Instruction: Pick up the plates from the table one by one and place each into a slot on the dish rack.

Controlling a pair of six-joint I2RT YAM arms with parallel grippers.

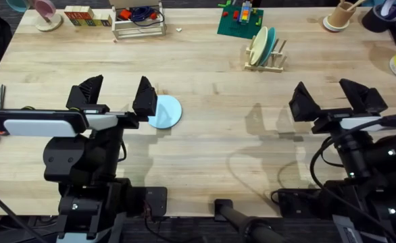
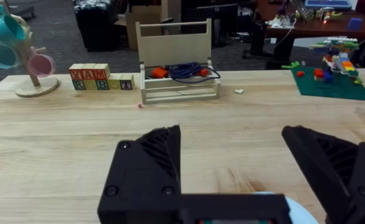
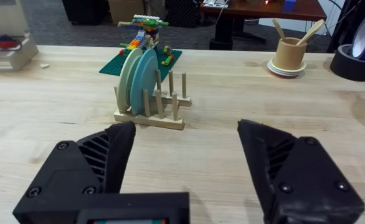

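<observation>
Left gripper (image 1: pixel 117 100) hovered with fingers spread wide, high above the table, just left of the light blue plate (image 1: pixel 165 111); plate lay flat on the table (image 1: pixel 205 148), peeking out past the right-hand finger, its rim also glimpsed low in the left wrist view (image 2: pixel 294 211) between the two black fingers. Lay slightly to the right of the open jaws, so judged to call for a small shift that way before closing on the rim. Right gripper (image 1: pixel 338 96) likewise held apart, empty, well off from the plate but nearer to the dish rack (image 1: pixel 266 62). Rack stood far across the table, toward the right, with a cream plate (image 3: pixel 129 74) and a teal plate (image 3: pixel 146 76) already upright on edge in adjacent slots, pegs free beside them.
</observation>
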